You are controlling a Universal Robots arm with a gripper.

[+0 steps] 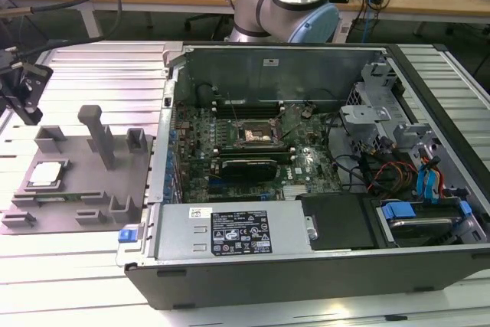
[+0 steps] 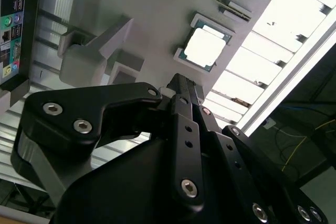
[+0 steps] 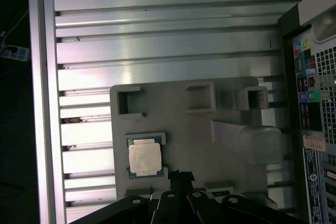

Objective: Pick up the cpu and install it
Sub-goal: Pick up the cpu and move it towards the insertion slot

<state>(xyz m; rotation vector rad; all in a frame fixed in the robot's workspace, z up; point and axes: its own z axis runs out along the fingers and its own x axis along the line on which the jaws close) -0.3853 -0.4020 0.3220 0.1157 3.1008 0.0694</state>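
One gripper (image 1: 29,112), fingers (image 2: 181,103) pressed together, hangs at the exterior view's left over the grey tray (image 1: 76,181), whose square pocket holds the cpu (image 1: 46,174) lying flat, while rightward the open computer case (image 1: 268,285) bears a label (image 1: 239,231), print unreadable

The cpu (image 1: 44,174) lies in a pocket of the tray (image 1: 76,183), which rests on the table (image 1: 99,74). The computer case (image 1: 306,273) stands just beside the tray, on the exterior view's right.

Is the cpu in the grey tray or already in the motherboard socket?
In the grey tray: the cpu lies flat in its recess, outside the computer case.
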